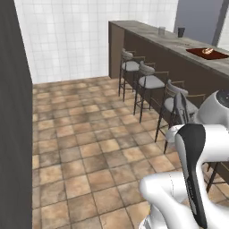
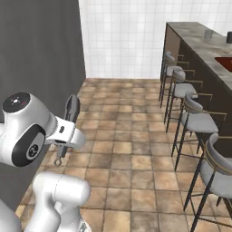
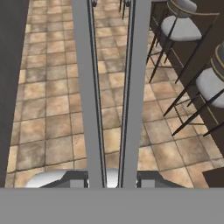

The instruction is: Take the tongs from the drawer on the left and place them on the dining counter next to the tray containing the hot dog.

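Note:
The tongs (image 3: 89, 109) are two long grey metal arms running up the hand view from between my fingers. My gripper (image 3: 111, 178) is shut on their lower end. In the base views they show as a dark slim shape (image 1: 180, 107) (image 2: 71, 108) standing up from my hand over the tiled floor. The dining counter (image 1: 152, 33) (image 2: 195, 41) runs along the right. On its far part lies the dark reddish tray (image 1: 197, 52) (image 2: 225, 61) with the hot dog (image 1: 207, 51) on it. The drawer is out of view.
A row of grey-seated bar stools (image 1: 150, 80) (image 2: 195, 120) (image 3: 181, 26) stands along the counter's base. Two cups (image 1: 161, 30) (image 1: 180, 31) sit on the slab beyond the tray. A dark tall panel (image 1: 13, 134) (image 2: 41, 54) borders the left; tiled floor lies between.

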